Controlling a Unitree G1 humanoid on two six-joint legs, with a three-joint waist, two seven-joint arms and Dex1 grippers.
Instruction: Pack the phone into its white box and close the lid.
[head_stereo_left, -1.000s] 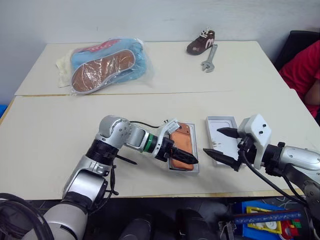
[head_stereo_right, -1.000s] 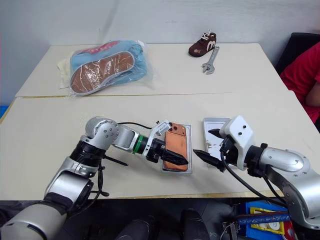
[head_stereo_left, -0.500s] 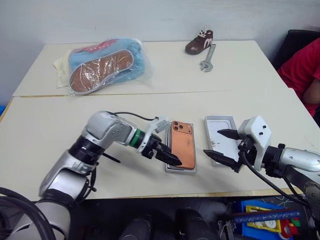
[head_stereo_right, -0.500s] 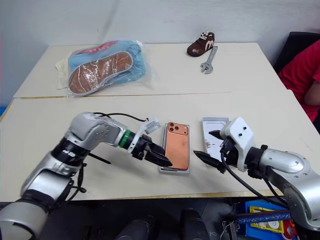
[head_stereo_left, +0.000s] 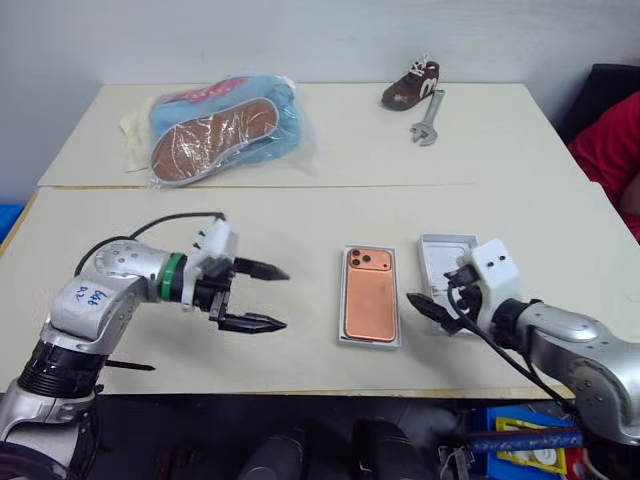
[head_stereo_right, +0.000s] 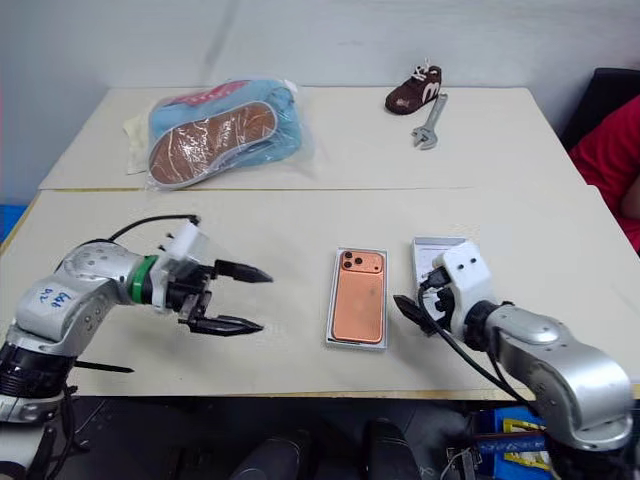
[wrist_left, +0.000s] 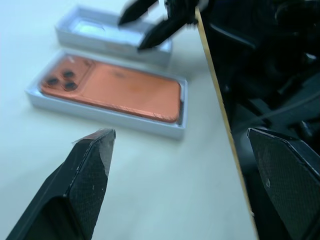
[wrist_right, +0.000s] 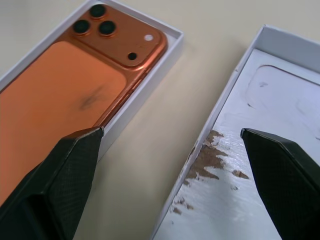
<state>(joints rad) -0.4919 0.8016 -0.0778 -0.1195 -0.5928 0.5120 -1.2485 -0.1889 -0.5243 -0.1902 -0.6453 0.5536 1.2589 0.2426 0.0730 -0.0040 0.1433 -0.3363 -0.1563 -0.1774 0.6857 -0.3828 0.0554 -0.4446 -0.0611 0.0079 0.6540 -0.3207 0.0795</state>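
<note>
Closing lid comes next, your call: bring right gripper (head_stereo_right: 412, 310), jaws spread and empty, over near wall of white all-over shallow lid tray (head_stereo_left: 440, 262), pinch one wall, lift level, flip over box. Flat orange-copper phone (head_stereo_left: 370, 294) already lies inside white shallow box (head_stereo_left: 369, 339) on beige counter (head_stereo_left: 300, 220). Left gripper (head_stereo_left: 262, 296) wide apart, empty, well clear.

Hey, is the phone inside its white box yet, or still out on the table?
Inside. The phone lies flat, camera side up, in the white box, white walls framing it all round. The lid sits open beside it, not on.
</note>
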